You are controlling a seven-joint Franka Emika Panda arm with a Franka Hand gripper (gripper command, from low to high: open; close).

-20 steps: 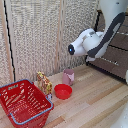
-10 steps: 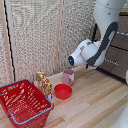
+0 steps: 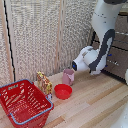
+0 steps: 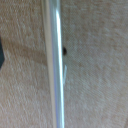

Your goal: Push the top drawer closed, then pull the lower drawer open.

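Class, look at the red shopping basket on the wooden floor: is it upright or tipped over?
Upright. The red basket sits on its base with the open rim facing up, in the exterior view.

Red plastic shopping basket (image 3: 24,102) with grey-blue rim, standing on the light wooden floor (image 3: 95,107) at the exterior view's lower left. Just beside its far corner, a small yellow-and-brown patterned item (image 3: 44,83), upright; too blurred to identify. Red bowl (image 3: 63,91) on the floor, near the basket's right side. Pink cup (image 3: 68,76) upright just behind the bowl, apart from it. Backdrop: tall beige woven screen panels (image 3: 37,37) with vertical wooden posts between them. Wrist view: speckled beige surface (image 4: 97,65), crossed by a shiny metal bar (image 4: 55,65).
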